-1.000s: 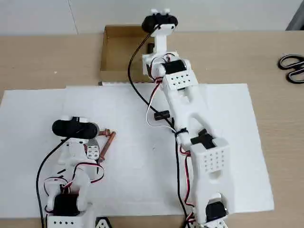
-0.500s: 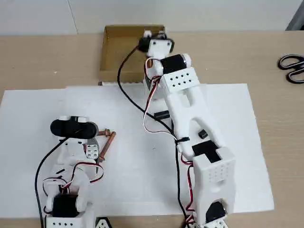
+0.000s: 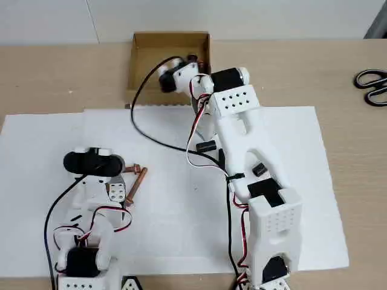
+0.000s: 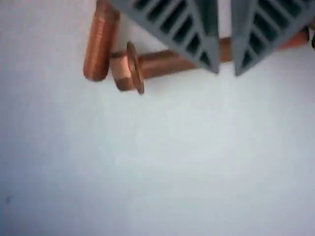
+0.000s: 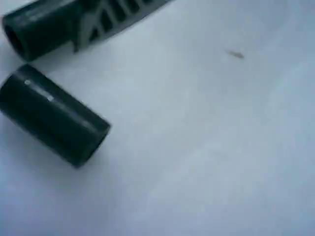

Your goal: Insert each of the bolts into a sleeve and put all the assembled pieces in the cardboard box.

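Jaws of your left gripper stand nearly clenched, one slit between them, over the copper flanged bolt; your right gripper's grip, near a black sleeve, cannot be told.

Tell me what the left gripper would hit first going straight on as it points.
Probably the shaft of the copper bolt, lying crosswise just beyond the left gripper on white paper; depth unclear.

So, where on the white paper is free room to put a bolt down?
Free: the paper between the bolts and the right arm, and its stretch between the cardboard box and the left arm. Crowded: around the sleeves.
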Controlling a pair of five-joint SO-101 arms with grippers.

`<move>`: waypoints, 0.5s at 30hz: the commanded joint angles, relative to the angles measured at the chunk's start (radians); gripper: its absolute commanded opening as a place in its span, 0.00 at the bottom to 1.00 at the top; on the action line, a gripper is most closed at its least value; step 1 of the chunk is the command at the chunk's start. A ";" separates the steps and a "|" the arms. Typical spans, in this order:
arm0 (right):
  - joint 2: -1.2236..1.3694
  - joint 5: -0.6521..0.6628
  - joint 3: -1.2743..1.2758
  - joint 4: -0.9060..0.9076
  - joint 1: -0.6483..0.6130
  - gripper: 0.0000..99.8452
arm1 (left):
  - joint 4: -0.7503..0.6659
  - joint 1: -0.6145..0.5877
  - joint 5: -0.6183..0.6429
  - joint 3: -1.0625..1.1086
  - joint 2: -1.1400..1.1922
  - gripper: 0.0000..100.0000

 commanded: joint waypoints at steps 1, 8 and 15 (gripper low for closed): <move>-0.062 0.183 -0.003 0.002 0.010 0.21 | -0.003 -0.003 0.003 -0.093 -0.014 0.01; -0.061 0.394 0.041 0.005 -0.008 0.21 | -0.002 -0.003 0.005 -0.147 -0.014 0.01; -0.067 0.537 0.176 0.004 -0.007 0.21 | 0.002 -0.003 0.003 -0.179 -0.014 0.01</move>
